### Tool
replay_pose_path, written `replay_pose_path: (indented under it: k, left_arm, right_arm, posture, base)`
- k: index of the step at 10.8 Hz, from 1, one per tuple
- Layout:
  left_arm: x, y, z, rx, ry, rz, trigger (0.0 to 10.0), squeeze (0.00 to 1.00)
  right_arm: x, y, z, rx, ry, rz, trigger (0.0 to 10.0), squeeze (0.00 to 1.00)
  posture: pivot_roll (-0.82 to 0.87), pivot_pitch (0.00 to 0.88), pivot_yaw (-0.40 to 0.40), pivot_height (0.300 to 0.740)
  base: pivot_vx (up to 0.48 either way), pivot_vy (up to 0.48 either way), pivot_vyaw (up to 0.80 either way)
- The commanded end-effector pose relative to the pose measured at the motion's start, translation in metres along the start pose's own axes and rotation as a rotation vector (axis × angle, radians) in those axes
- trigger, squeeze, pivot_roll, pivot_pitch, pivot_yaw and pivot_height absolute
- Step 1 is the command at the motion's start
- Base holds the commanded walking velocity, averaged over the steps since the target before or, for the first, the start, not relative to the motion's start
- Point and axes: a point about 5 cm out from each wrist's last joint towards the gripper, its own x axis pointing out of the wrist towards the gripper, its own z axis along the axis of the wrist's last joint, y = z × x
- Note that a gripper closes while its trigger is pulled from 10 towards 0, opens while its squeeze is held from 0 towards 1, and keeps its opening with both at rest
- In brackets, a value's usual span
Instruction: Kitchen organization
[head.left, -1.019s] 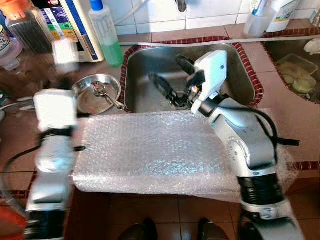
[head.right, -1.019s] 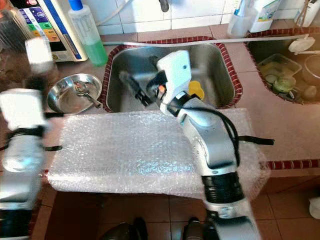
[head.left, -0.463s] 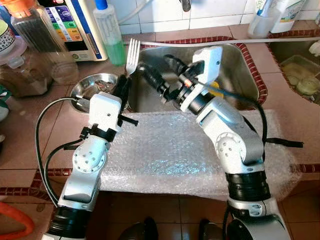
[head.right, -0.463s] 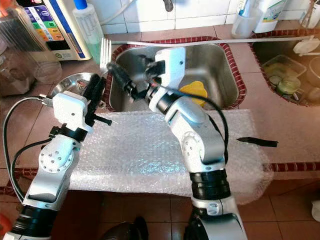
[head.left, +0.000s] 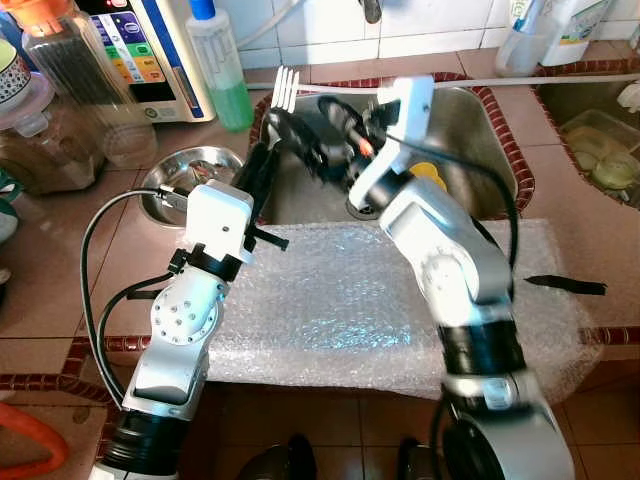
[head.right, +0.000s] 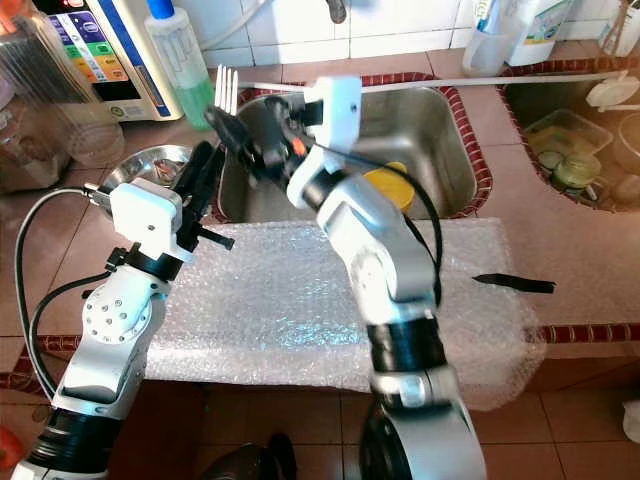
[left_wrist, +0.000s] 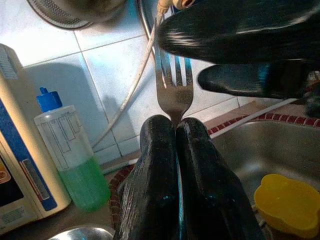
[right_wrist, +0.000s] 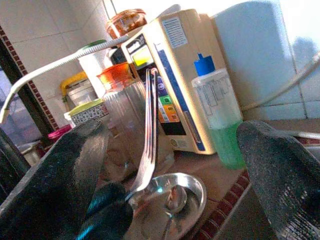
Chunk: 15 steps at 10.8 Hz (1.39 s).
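Silver and upright, a metal fork (head.left: 284, 82) stands with its tines up over the left rim of the stainless steel sink (head.left: 470, 150) in the head views, its handle clamped between the closed black fingers of the left gripper (head.left: 266, 165). Just beside it, the right gripper (head.left: 318, 130) reaches across from the sink side with its two fingers spread wide around the fork's upper part, not closed on it. A sheet of clear bubble wrap (head.left: 350, 300) covers the counter in front of the sink, a small round steel bowl (head.left: 185, 180) sits left of the sink, a bottle of green liquid with a blue cap (head.left: 218, 65) stands behind it, and a yellow object (head.right: 388, 186) lies in the basin. From the left wrist camera, the two fingers (left_wrist: 155, 185) press tightly together on the fork's neck, the tines (left_wrist: 172, 75) rising toward the white tiled wall (left_wrist: 100, 65) (the other gripper's dark fingers cross just above them). From the right wrist camera, the fork (right_wrist: 149, 135) is seen edge-on between the parted fingers (right_wrist: 55, 170), with a clear gap to the farther one.
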Motion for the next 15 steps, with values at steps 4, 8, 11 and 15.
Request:
replay_pose_path:
  k: [4,8,11,15]
  left_arm:
    - [-0.007,-0.008,0.000,-0.023,-0.003,-0.050,0.0,0.00]
    - [-0.008,-0.009,-0.004,-0.022,0.009,-0.059,0.0,0.00]
    - [-0.008,-0.007,-0.005,-0.016,0.013,-0.056,0.0,0.00]
    - [-0.009,-0.009,-0.003,-0.024,0.006,-0.065,0.0,0.00]
  right_arm:
    - [0.010,0.007,-0.003,0.065,-0.014,0.045,0.0,0.00]
    - [0.006,0.001,-0.010,0.074,0.028,-0.014,0.0,0.00]
    - [0.003,-0.006,-0.015,0.087,0.065,-0.065,0.0,0.00]
    - [0.002,-0.009,-0.022,0.128,0.107,-0.078,0.0,0.00]
  posture:
    - [-0.14,0.209,0.144,0.740]
    - [-0.15,0.212,0.148,0.740]
    - [-0.15,0.208,0.151,0.740]
    - [-0.14,0.210,0.147,0.740]
  base:
    - [0.000,0.000,0.00]
    - [0.000,0.000,0.00]
    - [0.000,0.000,0.00]
    - [0.000,0.000,0.00]
